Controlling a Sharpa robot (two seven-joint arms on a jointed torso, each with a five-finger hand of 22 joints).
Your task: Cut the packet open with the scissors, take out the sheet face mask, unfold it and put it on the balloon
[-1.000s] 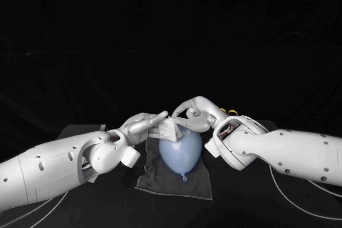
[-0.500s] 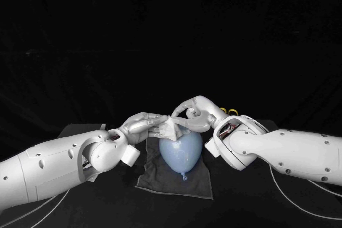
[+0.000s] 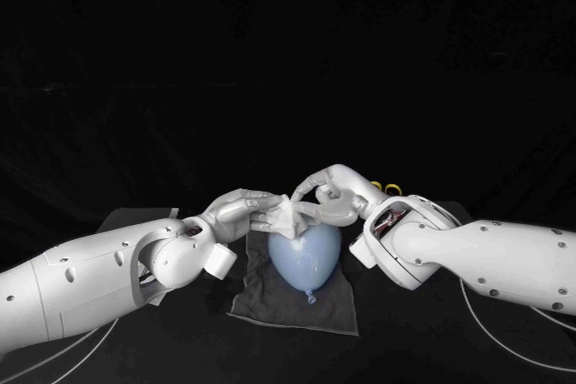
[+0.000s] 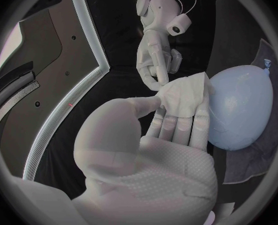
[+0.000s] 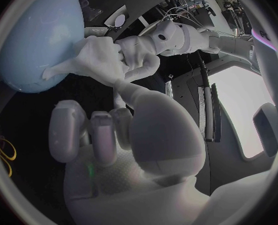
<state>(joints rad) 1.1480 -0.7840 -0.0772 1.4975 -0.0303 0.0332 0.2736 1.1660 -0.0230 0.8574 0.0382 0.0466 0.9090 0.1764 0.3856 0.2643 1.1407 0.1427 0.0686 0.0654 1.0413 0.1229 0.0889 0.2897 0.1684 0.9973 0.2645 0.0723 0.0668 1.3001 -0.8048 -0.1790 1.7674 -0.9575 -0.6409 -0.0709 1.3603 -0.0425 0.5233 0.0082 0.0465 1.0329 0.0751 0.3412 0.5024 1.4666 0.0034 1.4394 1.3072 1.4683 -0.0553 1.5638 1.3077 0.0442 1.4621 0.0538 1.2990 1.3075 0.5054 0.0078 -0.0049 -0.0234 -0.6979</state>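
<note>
A pale blue balloon lies on a dark grey cloth, knot toward me. Over its far end is the white, still folded sheet mask. My left hand holds the mask from the left, fingers under it. My right hand arches over from the right and pinches the mask's upper edge. In the left wrist view the mask lies on my left fingers beside the balloon, with the right hand at its corner. The right wrist view shows the mask against the balloon.
Yellow scissor handles peek out behind my right wrist, also seen as yellow scissor loops in the right wrist view. The grey cloth lies on the black table, between both forearms.
My right hand has shifted slightly right and closed in on the mask's top edge. The mask is still held between both hands. The balloon has not moved.
</note>
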